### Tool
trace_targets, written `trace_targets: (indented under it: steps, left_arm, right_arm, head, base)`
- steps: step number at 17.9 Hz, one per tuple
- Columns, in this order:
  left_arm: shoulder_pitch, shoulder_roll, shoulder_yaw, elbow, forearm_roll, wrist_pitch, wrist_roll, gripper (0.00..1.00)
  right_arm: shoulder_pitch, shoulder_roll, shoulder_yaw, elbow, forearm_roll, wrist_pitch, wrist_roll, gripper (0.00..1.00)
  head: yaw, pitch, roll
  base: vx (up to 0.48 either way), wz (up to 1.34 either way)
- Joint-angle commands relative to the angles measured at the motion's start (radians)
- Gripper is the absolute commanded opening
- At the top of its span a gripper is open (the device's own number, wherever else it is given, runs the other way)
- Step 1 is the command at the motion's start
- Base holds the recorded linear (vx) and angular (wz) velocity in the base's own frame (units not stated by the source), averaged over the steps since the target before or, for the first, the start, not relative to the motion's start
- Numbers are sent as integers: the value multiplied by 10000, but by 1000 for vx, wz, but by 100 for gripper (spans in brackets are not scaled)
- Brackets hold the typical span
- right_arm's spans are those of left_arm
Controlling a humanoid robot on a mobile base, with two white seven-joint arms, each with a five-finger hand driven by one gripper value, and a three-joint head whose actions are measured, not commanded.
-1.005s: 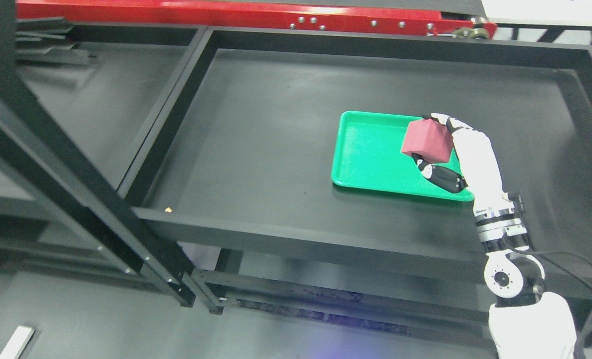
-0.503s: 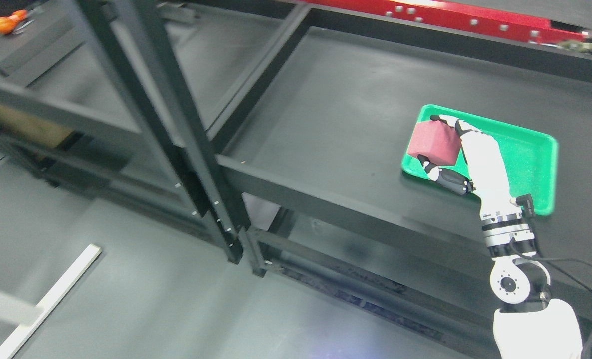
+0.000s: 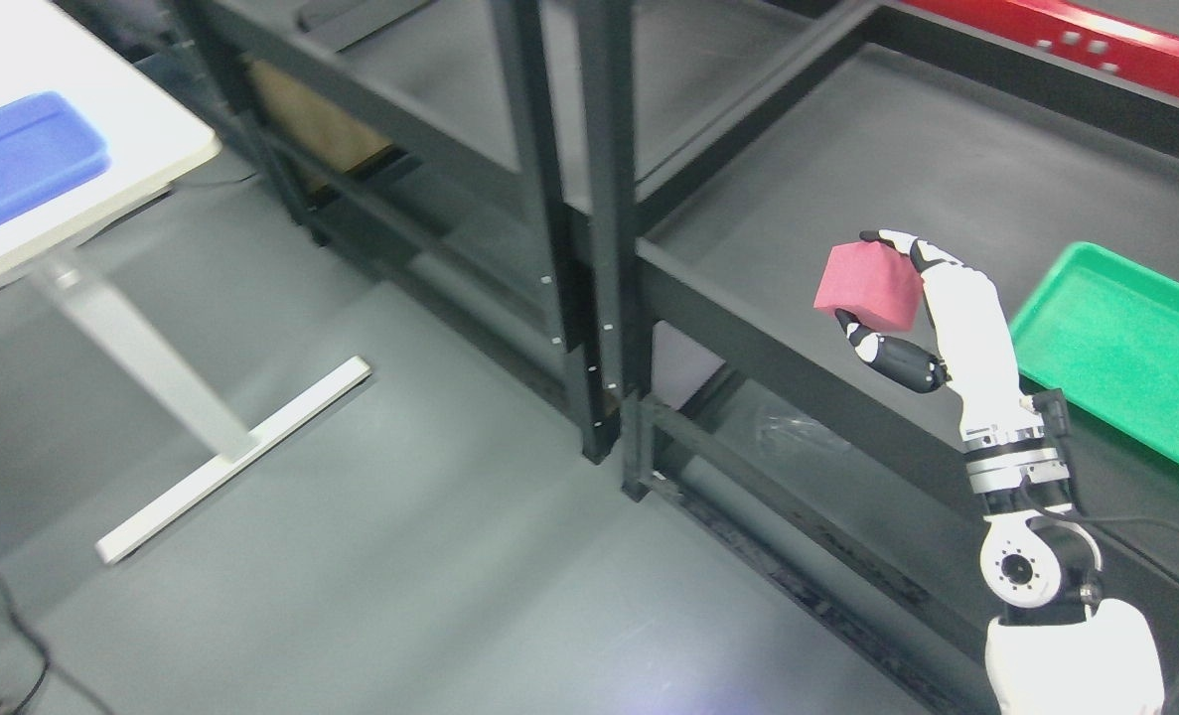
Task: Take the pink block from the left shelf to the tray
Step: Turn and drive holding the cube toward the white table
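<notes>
The white robot right hand (image 3: 902, 303), on an arm that rises from the lower right corner of the head view, is closed around a pink cube-shaped block (image 3: 868, 286): a white-and-black finger lies over the block's top edge and a black-tipped thumb (image 3: 892, 356) presses from beneath, so the block is held clear of any surface. In the picture the block hangs over the front lip of the black metal shelf (image 3: 907, 169), which runs from about 10 o'clock towards 4 o'clock of the block. A shallow green plastic tray (image 3: 1125, 348) rests on that shelf at roughly 3 o'clock of the hand, well apart from the block and cut off by the right edge of the view. A black upright post (image 3: 589, 228) of the shelving stands at 9 o'clock of the block, with lower black shelves behind it. Far off at 9 to 10 o'clock, a white table (image 3: 102, 159) on a white leg carries a flat blue plastic tray (image 3: 23, 159) at the left edge. A red metal beam (image 3: 1096, 50) with bolts crosses the top right corner at 1 o'clock. The floor is grey. No brand, label or writing can be read anywhere.
</notes>
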Motion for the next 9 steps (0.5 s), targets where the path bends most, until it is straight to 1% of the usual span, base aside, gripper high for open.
trace_targets:
  steps: [1,9]
  left_arm:
    - [0,175,0,-175,0,-11,4,100]
    - [0,175,0,-175,0,4,4,100]
  right_arm:
    - [11,-175,21,-56,-8,-4,21,5]
    - [-4,-175,113,-56,-8,-4,51,5]
  head:
    - [0,0,0]
    - [0,3,0]
  base:
    - [-117,616]
    - [-93,573]
